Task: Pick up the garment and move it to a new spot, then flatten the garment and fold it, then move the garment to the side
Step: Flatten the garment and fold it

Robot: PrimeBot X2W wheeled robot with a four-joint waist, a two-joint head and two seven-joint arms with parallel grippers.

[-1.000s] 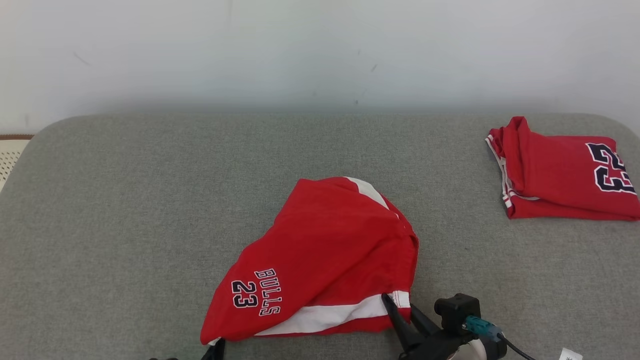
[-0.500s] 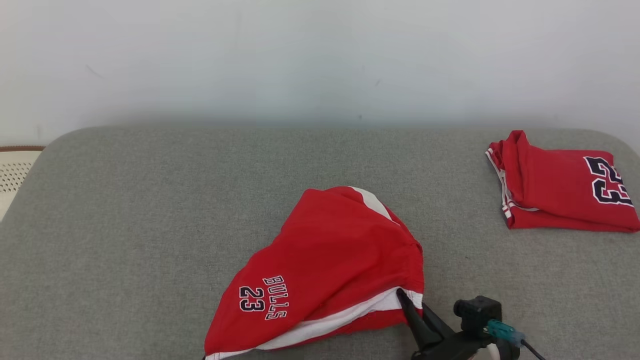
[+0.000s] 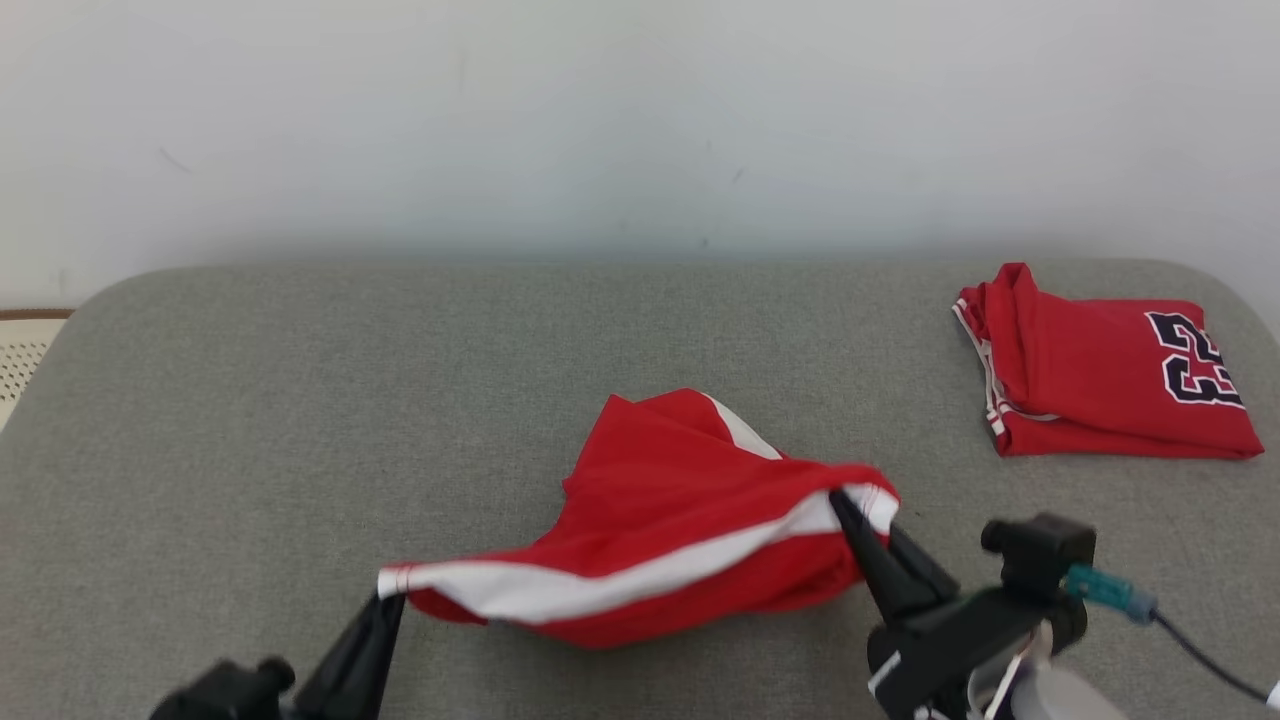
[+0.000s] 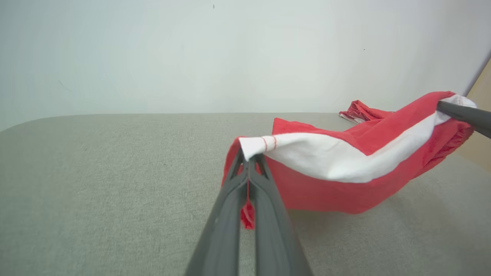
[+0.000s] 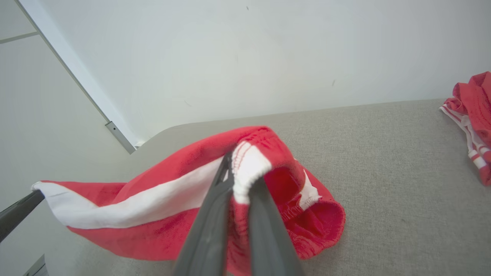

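Observation:
The garment [image 3: 660, 500] is a pair of red shorts with a white side stripe, hanging in the middle of the grey padded table [image 3: 250, 400]. My left gripper [image 3: 390, 602] is shut on the stripe's left end. The right gripper [image 3: 845, 500] is shut on the waistband corner at the stripe's right end. Between them the stripe edge is lifted off the table while the far part still rests on it. In the left wrist view the left gripper [image 4: 248, 157] pinches the white hem of the garment [image 4: 345, 180]. In the right wrist view the right gripper [image 5: 239, 168] clamps the elastic band of the garment [image 5: 153, 214].
A second red garment [image 3: 1100, 370] with a dark number lies folded at the table's far right, also the red garment [image 5: 473, 111] in the right wrist view. A white wall [image 3: 640, 120] stands behind the table. A pale perforated surface [image 3: 20, 355] lies past the left edge.
Both grippers have shut on the garment's striped edge and lifted it, so the shorts now hang between them. The right gripper moved up and to the right; the camera shifted a little.

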